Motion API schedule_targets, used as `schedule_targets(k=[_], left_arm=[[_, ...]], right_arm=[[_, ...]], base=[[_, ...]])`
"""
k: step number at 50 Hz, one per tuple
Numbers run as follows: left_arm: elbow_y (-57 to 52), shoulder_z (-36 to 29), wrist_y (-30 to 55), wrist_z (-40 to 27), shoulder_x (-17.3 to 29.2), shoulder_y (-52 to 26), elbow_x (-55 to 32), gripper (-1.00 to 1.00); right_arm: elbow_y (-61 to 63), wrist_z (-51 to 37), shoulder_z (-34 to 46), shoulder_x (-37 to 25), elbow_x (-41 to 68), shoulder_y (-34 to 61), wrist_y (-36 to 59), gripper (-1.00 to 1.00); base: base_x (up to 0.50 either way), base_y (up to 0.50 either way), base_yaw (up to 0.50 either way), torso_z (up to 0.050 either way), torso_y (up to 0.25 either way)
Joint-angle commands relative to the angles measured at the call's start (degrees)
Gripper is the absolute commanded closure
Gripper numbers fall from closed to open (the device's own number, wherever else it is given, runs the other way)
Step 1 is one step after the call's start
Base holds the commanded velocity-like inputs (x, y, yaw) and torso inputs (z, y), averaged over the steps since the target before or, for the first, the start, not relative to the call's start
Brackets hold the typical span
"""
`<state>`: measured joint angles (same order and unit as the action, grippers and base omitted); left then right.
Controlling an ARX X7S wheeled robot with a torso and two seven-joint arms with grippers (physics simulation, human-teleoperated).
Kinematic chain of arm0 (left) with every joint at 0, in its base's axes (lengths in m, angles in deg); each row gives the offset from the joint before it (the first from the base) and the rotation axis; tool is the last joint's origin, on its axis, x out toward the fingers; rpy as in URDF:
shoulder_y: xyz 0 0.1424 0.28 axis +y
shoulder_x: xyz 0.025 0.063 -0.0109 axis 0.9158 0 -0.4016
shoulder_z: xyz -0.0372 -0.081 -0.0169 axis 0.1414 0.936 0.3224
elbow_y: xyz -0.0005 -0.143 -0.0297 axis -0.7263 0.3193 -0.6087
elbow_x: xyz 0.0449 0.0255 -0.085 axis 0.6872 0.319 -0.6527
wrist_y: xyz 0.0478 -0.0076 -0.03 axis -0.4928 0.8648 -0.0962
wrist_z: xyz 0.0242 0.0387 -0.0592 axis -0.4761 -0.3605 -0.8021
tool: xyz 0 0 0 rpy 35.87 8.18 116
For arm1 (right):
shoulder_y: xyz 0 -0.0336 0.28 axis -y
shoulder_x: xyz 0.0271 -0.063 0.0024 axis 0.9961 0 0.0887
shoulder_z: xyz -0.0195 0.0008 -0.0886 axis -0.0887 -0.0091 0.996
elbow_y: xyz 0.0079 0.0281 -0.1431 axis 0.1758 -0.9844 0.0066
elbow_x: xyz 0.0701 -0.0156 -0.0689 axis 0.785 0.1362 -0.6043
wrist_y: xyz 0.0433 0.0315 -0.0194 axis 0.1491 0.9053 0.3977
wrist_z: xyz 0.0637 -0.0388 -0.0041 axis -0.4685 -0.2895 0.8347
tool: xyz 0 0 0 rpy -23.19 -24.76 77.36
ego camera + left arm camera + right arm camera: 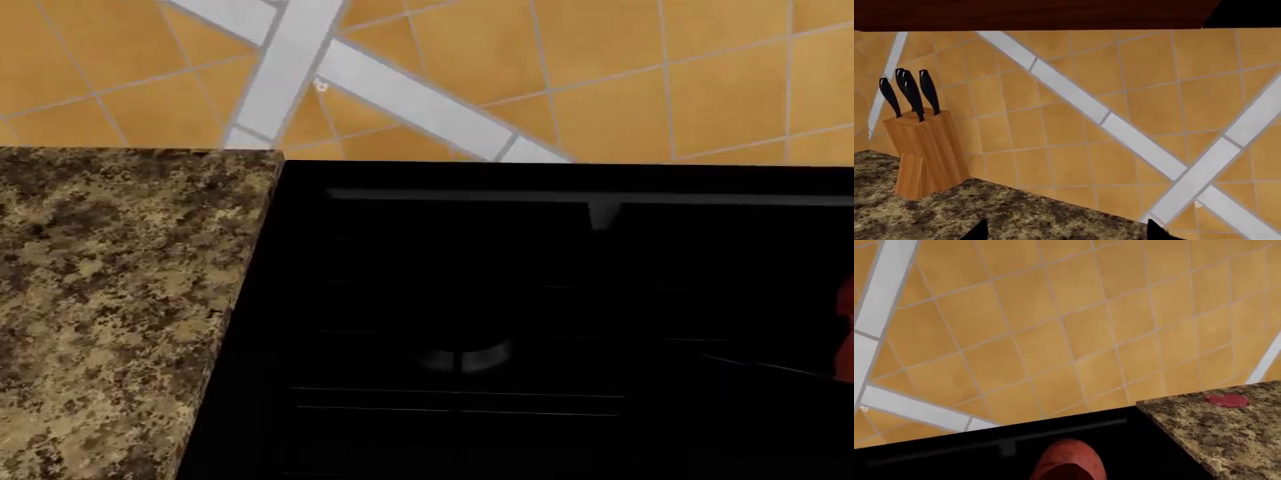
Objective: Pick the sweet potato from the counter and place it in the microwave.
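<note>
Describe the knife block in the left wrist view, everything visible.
The knife block is light orange-brown wood with visible grain, a slanted body that leans to the left. Four black knife handles stick up out of its top face, angled the same way. It stands on the speckled granite counter, near the wall, under a dark wooden cabinet edge. Nothing else touches it.

Head looks down at stovetop (534, 320) — wrists face wall (1121, 125).
</note>
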<state>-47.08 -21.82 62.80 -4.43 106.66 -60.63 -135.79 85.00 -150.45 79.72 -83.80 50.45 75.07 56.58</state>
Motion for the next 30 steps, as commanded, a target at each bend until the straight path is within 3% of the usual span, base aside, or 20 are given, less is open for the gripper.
schedule_targets(k=[1,30], left_arm=[[0.5,-0.4,0.9,0.0,-1.0,-0.8,0.5,-1.00],[0.2,0.9,2.7,0.0,-2.1,-0.8,0.0,-1.00]], right_arm=[[4.3,-0.8,-4.3,-1.7,-0.2,5.7,5.9,1.00],[6.3,2.9,-15.9,0.9,11.8,19.8,17.2,1.00]], base=[[0.00,0.00,0.00,0.000,0.000],[0.00,0.00,0.00,0.000,0.000]])
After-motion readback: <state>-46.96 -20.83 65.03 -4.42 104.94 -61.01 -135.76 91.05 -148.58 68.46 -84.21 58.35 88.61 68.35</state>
